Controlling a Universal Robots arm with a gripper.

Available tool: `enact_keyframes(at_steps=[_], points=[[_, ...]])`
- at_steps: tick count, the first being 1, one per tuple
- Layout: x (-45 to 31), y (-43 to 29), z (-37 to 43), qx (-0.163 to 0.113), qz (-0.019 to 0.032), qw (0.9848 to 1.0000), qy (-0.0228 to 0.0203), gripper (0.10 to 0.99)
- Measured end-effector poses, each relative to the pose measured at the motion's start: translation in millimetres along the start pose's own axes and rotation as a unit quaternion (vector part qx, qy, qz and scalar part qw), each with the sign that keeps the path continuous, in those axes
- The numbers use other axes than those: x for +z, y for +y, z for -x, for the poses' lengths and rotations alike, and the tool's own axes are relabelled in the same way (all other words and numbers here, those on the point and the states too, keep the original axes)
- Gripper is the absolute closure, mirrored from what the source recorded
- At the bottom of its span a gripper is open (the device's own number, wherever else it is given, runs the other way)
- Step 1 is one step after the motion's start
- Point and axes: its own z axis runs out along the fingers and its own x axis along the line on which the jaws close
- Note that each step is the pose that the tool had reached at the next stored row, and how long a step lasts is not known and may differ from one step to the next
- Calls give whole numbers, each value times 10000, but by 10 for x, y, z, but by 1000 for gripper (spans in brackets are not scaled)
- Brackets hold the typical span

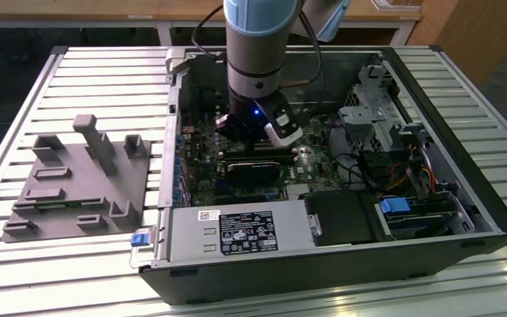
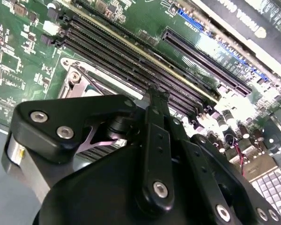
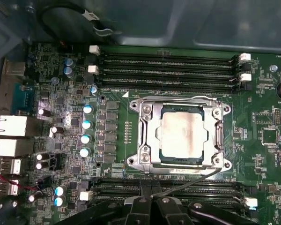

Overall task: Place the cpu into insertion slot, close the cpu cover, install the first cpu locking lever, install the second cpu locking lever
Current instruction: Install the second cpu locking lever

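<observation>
Slatted bench (image 1: 77, 264), open case (image 1: 465, 198), arm down over the board (image 3: 262, 108). Cpu (image 3: 183, 135) sits in the slot (image 3: 165, 110), cover (image 3: 145, 136) closed around it. One thin lever (image 3: 192, 180) slants loose beside the socket, just ahead of the gripper (image 3: 152, 202), whose fingers look pressed together, holding nothing. Risk: a slip off that springy wire scrapes the memory slots (image 3: 168, 63).

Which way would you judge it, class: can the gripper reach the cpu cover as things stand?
Probably yes. In the first wrist view the cpu cover lies uncovered on the board around the cpu, and the gripper sits just beside it.
</observation>
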Motion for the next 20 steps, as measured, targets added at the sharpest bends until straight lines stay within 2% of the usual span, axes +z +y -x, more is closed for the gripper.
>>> enact_keyframes(at_steps=[4, 18, 20], points=[[-78, 11, -1, 0, 1, 10000, -1, 976], [-453, 64, -49, 0, 0, 10000, 0, 976], [-476, 67, -49, -1, 0, 10000, 0, 976]])
